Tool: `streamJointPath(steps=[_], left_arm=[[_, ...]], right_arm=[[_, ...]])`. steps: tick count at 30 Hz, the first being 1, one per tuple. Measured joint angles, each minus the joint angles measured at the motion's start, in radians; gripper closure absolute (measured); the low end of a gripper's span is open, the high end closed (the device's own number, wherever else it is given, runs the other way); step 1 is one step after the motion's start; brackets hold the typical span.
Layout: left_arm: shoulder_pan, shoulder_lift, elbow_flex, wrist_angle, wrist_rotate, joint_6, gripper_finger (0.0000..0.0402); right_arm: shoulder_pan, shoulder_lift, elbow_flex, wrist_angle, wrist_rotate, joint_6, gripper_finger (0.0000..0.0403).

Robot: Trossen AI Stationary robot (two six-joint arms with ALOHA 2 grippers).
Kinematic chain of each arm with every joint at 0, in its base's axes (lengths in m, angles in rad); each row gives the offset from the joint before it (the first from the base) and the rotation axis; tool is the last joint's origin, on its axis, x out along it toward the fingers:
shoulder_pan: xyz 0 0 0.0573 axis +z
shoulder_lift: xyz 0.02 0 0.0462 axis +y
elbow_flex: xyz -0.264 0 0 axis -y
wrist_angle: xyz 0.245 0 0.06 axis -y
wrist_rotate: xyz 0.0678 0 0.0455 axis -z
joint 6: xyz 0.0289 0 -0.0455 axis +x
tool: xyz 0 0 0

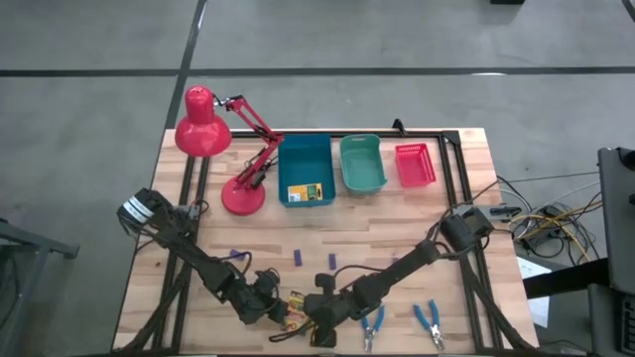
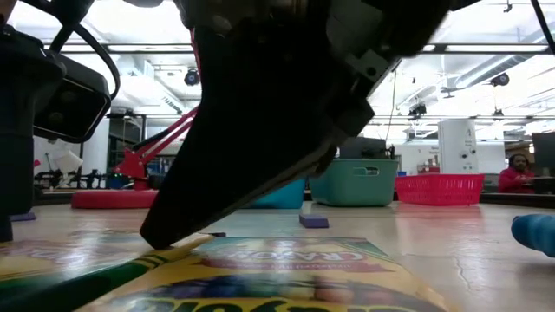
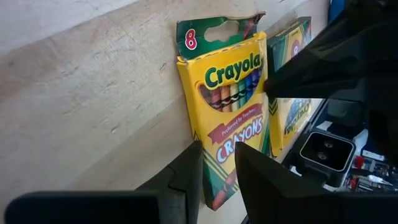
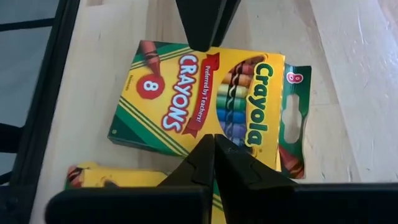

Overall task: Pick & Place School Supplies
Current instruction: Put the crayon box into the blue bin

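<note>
A yellow-and-green crayon box [image 3: 227, 106] [image 4: 205, 99] lies flat near the table's near edge. A second crayon box [image 4: 106, 177] [image 3: 292, 93] lies beside it. A third crayon box [image 1: 303, 191] sits in the blue bin. My left gripper [image 3: 217, 146] stands open by a narrow gap over the first box's bottom end. My right gripper [image 4: 214, 138] is shut, tips down on the same box near its other long edge. Several purple blocks [image 1: 297, 258] and two blue-handled tools [image 1: 372, 322] [image 1: 429, 319] lie on the wood. My left gripper has its fingers [image 3: 193, 165] standing over the bottom end [image 3: 219, 168] of the nearer crayon box; I cannot tell whether they touch it. My right gripper has its shut fingertips [image 4: 217, 149] on the box's printed face [image 4: 233, 127], close to one long edge, slanting down from the table's right. The box lies flat on the table.
A red desk lamp [image 1: 213, 134] stands at the far left. Blue [image 1: 298, 159], teal [image 1: 362, 164] and red [image 1: 415, 164] bins line the far side. The two arms' grippers are close together at the near edge. Bare wood lies between the bins and the grippers.
</note>
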Motion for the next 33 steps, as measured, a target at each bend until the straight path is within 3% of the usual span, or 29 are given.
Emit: streamJointPath(steps=[33], left_arm=[[0.0, -0.002, -0.006, 0.013, 0.036, 0.059, 0.0303]], right_arm=[[0.007, 0.016, 0.002, -0.055, -0.048, 0.035, 0.0394]])
